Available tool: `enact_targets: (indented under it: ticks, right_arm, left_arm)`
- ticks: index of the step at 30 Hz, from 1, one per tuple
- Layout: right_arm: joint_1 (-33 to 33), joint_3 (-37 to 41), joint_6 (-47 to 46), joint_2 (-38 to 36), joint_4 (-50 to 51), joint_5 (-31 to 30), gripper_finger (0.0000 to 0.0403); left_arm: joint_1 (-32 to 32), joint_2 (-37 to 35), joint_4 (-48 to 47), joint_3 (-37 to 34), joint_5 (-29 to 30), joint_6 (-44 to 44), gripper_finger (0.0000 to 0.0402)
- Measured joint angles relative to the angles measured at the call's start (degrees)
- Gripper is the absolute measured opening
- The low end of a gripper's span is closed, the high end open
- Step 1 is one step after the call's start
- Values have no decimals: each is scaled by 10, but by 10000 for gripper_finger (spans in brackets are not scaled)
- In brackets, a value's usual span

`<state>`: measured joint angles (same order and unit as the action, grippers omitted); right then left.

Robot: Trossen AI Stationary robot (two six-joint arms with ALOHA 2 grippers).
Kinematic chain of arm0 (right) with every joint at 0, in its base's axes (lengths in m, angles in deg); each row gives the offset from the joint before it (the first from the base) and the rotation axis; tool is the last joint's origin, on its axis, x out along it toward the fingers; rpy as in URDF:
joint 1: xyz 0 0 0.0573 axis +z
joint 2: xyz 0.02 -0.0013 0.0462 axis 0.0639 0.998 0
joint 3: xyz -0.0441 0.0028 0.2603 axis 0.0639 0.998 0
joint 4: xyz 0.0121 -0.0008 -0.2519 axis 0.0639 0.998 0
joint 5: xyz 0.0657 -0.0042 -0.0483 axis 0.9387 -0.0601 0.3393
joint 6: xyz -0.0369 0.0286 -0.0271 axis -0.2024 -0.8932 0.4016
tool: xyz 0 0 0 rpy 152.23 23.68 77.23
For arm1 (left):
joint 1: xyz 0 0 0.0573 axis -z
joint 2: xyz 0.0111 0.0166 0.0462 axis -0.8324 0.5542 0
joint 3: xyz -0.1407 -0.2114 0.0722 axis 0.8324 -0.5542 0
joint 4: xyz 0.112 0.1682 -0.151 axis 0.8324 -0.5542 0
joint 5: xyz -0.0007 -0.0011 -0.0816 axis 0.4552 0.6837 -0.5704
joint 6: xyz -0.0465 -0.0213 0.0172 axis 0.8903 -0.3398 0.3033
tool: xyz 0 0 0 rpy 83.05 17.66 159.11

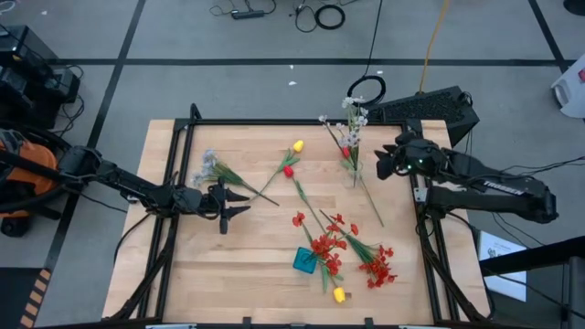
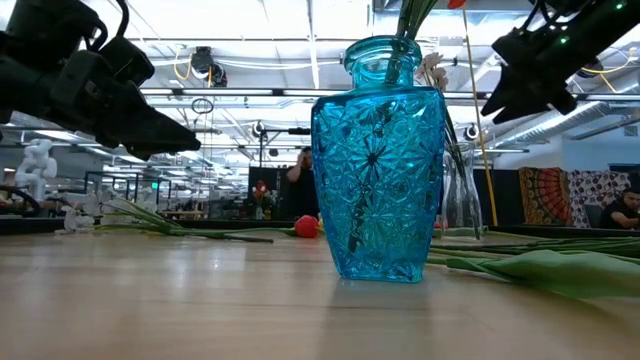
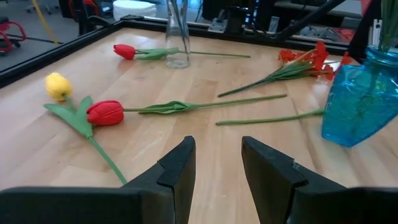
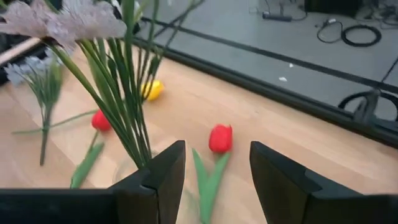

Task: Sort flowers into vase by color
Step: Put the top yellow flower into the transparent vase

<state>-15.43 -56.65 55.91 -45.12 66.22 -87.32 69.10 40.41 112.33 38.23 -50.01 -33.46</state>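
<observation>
The left gripper [image 1: 230, 201] hangs over the left part of the table [image 1: 256, 265], its fingers spread apart and holding nothing; just behind it, toward the far edge, lies a whitish sprig [image 1: 212, 168], blossoms to the left and its stem running diagonally to the right and nearer; ahead of its fingertips, toward the table's middle, a red tulip [image 3: 106, 112] lies with its bud toward the gripper's side and its long stem stretching away to the right, roughly across the table; a yellow tulip [image 3: 57, 86] sits just beyond that red bud, its stem slanting back toward the gripper. Farther ahead stands the blue vase [image 3: 362, 96], with red sprays [image 1: 327, 245] in and around it; another yellow bud [image 1: 339, 294] lies near the front edge.

The right gripper [image 1: 384, 163] hovers at the far right of the table, jaws apart and empty, pointing left at the clear vase [image 1: 353, 171] just in front of its fingertips; that vase holds upright whitish sprigs [image 4: 68, 25], their green stems rising nearly vertical and leaning slightly; a red-budded stem [image 4: 220, 138] lies on the wood just beyond the fingers in the right wrist view, bud away from the gripper, stem running back toward it.
</observation>
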Motion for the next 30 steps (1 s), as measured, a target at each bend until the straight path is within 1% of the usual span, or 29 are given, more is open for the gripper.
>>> enact_targets:
  ticks: [6, 10, 12, 14, 17, 19, 21, 25, 26, 30]
  right_arm:
    - [0, -13, -26, -17, 65, 0, 171]
    - [0, -13, -80, -27, 129, 1, 171]
    - [1, -13, -114, -28, 165, 9, 171]
    - [2, -13, -141, -25, 190, 25, 166]
    - [13, -13, -175, -13, 212, 34, 142]
    - [25, -13, -197, -2, 222, 34, 118]
    - [39, -13, -218, 12, 228, 34, 89]
    - [76, -13, -248, 48, 232, 34, 21]
    - [85, -13, -252, 59, 232, 35, 11]
    - [121, -13, -279, 106, 233, 34, 12]
  left_arm:
    - [0, 0, 0, 0, 0, 0, 136]
    - [0, 0, 0, 0, 4, 15, 136]
    - [0, 0, 0, 0, 19, 28, 136]
    - [0, 0, 0, 0, 57, 54, 136]
    - [0, 0, 0, 0, 126, 91, 136]
    - [0, 0, 0, 0, 156, 105, 136]
    - [0, 0, 0, 0, 172, 116, 136]
    - [0, 0, 0, 0, 178, 119, 136]
    - [0, 0, 0, 0, 181, 119, 136]
    - [0, 0, 0, 0, 208, 119, 136]
